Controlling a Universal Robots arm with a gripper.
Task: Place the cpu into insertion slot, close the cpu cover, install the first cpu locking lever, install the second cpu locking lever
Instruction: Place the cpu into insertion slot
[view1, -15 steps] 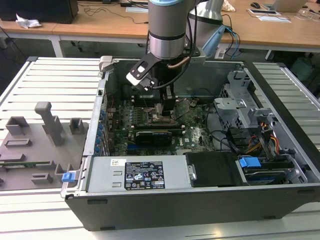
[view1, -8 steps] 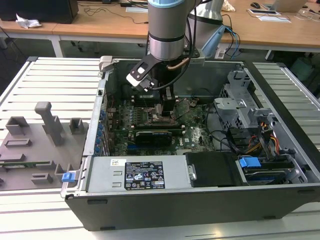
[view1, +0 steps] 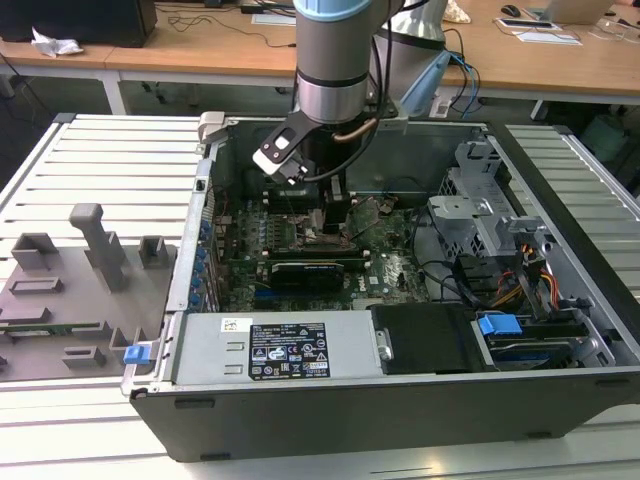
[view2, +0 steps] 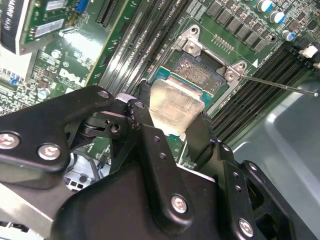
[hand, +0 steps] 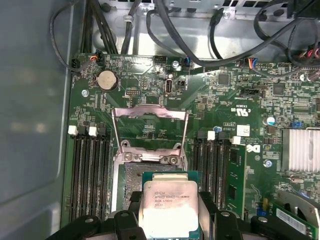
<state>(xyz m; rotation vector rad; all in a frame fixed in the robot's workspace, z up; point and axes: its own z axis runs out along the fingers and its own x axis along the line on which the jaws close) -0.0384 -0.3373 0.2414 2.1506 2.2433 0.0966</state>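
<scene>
My gripper (view2: 172, 120) is shut on the cpu (view2: 176, 100), a flat square chip with a silver top, held by two opposite edges between the black fingers (hand: 132, 207). The cpu (hand: 167, 200) hangs low over the near part of the insertion slot (hand: 131, 182), a dark square socket with a silver rim (view2: 196, 67). I cannot tell whether chip and slot touch. The cpu cover (hand: 150, 113), a thin metal frame with a large window, stands raised open at the slot's far side. A thin locking lever (view2: 277, 84) sticks out beside the slot. In the exterior view the gripper (view1: 335, 228) is down inside the computer case.
Black memory slots (hand: 92, 170) flank the socket on both sides. A long black expansion card (view1: 305, 270) lies close to the gripper. The power supply (view1: 275, 350), drive cage (view1: 480, 215) and cables (hand: 165, 30) crowd the case. A grey fixture plate (view1: 70, 290) lies at the exterior view's left.
</scene>
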